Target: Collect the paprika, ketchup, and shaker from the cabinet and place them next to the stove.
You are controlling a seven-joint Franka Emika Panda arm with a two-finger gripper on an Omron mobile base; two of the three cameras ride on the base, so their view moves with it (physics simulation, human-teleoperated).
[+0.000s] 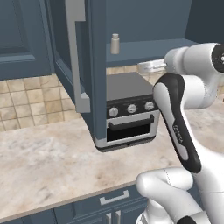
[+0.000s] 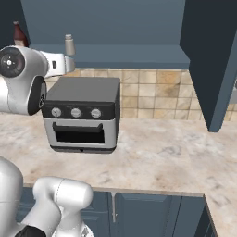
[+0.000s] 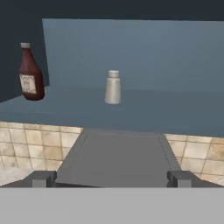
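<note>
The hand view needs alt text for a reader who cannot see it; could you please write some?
A pale shaker stands upright near the middle of a blue cabinet shelf, with a dark ketchup bottle upright, apart, at the shelf's left end. Below lie the grey top of a toaster oven and tan wall tiles, and the open gripper points at the shelf.
</note>
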